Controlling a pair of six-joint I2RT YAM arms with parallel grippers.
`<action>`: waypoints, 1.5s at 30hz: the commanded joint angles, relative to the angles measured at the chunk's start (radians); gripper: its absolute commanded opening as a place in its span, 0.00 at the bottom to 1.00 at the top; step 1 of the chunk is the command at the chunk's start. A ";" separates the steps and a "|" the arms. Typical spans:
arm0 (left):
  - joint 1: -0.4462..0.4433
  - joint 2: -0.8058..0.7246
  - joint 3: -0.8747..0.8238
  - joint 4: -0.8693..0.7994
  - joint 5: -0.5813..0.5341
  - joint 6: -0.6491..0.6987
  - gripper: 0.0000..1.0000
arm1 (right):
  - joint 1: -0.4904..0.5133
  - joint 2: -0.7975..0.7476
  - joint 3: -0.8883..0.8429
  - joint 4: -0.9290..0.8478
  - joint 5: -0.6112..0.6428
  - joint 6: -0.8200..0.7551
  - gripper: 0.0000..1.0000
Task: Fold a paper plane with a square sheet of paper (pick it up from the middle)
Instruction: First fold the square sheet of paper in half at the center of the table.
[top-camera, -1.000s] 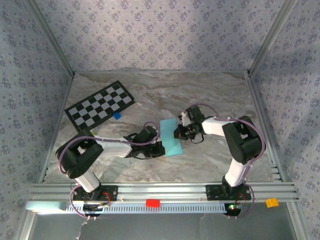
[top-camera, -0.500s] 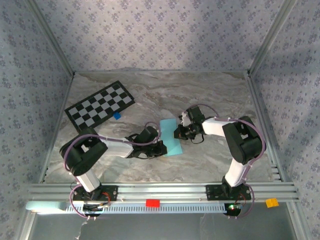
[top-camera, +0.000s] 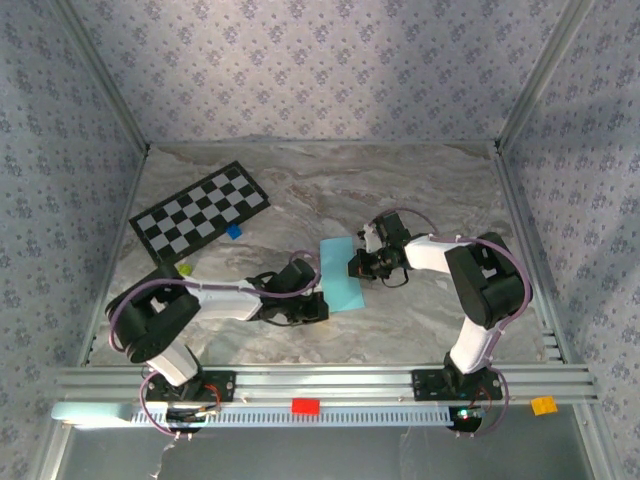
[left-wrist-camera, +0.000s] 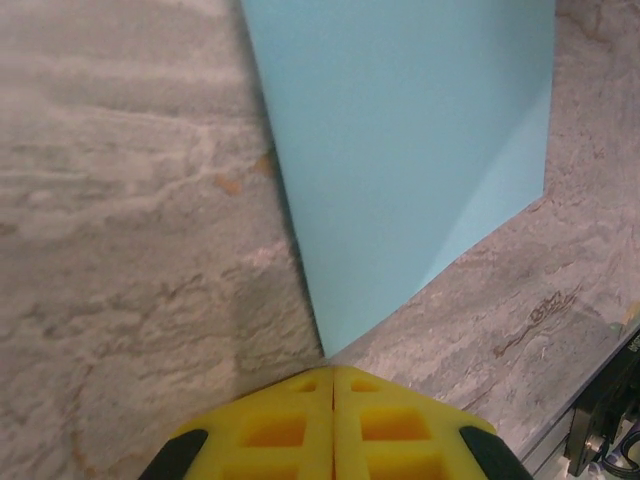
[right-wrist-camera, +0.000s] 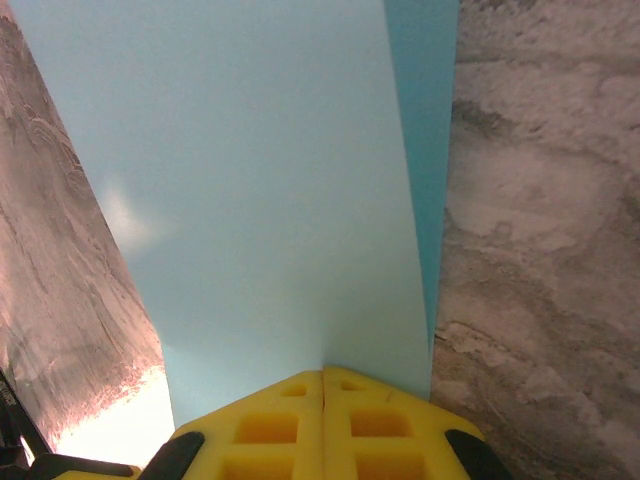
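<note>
Top external: the paper (top-camera: 338, 275) runs 11 to 5 o'clock. Closed, the left end effector (top-camera: 322, 304) sits at its 7 o'clock corner; the right end effector (top-camera: 352, 267), also closed, meets its 3 o'clock edge.

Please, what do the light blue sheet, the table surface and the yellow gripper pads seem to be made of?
Light blue sheet: thin matte paper; a faint fold line shows across it. Table: marble-look top with grey-beige veins, perhaps printed laminate. Yellow pads: matte moulded rubber or foam, judging by the square pockets.
</note>
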 joint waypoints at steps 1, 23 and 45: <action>-0.007 -0.085 0.020 -0.020 -0.036 0.022 0.08 | -0.026 0.071 -0.063 -0.159 0.202 -0.013 0.00; 0.257 0.207 0.317 0.023 0.098 0.137 0.07 | -0.025 0.093 -0.035 -0.195 0.176 -0.041 0.00; 0.297 0.246 0.362 -0.097 0.104 0.197 0.06 | -0.027 0.100 -0.035 -0.205 0.199 -0.055 0.00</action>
